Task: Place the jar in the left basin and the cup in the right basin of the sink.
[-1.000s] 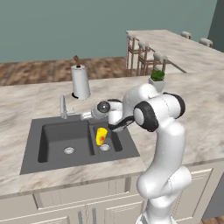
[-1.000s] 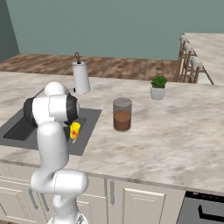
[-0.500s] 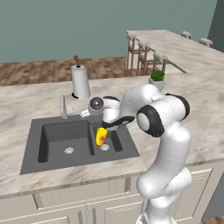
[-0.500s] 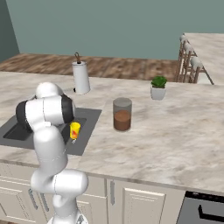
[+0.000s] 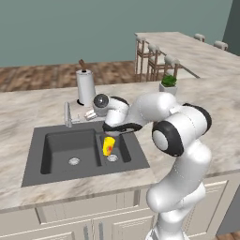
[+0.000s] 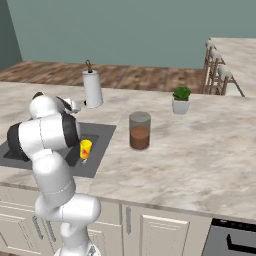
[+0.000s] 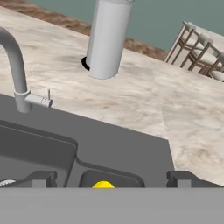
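The yellow cup (image 5: 108,145) sits in the narrow right basin (image 5: 124,149) of the dark grey sink (image 5: 84,175), beside its silver drain, leaning slightly. My gripper (image 5: 107,131) hangs well above the sink, open, with nothing between its fingers. In the hand view the cup's yellow top (image 7: 103,184) peeks up between the two spread fingertips (image 7: 41,178). The wide left basin (image 5: 58,145) holds nothing but its drain. The brown and grey jar (image 6: 139,131) stands upright on the counter, right of the sink (image 6: 102,134). From that side the cup (image 6: 85,148) shows past my arm.
A slim silver tap (image 5: 68,115) rises at the sink's back rim. A white paper-towel roll (image 5: 85,86) stands behind it. A small potted plant (image 6: 181,100) sits behind the jar. Bar stools (image 5: 154,61) line the far counter.
My hand has lifted up and away from the cup, which stays in the right basin. The jar has not moved.
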{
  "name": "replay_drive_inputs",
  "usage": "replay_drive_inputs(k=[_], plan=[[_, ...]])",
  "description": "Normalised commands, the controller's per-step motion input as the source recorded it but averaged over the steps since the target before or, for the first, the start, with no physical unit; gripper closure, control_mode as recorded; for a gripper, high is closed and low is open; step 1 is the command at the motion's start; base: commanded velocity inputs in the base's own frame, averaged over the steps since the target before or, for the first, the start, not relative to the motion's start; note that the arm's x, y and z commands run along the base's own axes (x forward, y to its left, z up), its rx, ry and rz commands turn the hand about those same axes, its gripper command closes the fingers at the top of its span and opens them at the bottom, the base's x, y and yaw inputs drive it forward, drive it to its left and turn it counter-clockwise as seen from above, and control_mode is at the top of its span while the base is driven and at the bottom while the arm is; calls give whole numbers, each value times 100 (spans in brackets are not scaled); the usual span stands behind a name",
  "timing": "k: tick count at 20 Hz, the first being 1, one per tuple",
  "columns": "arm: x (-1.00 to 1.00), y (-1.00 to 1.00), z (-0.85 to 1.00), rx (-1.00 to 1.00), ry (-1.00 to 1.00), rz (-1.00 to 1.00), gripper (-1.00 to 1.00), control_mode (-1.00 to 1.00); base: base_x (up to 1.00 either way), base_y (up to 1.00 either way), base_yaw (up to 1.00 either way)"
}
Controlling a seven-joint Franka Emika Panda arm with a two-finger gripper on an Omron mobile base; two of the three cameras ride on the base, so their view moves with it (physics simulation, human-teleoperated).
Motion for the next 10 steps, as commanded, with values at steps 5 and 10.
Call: replay_drive_inputs(k=[5,10], plan=[[-21,-10,46,3,5,0,-100,-100,0,0,0],[-2,-28,5,1,2,0,-100,-100,0,0,0]])
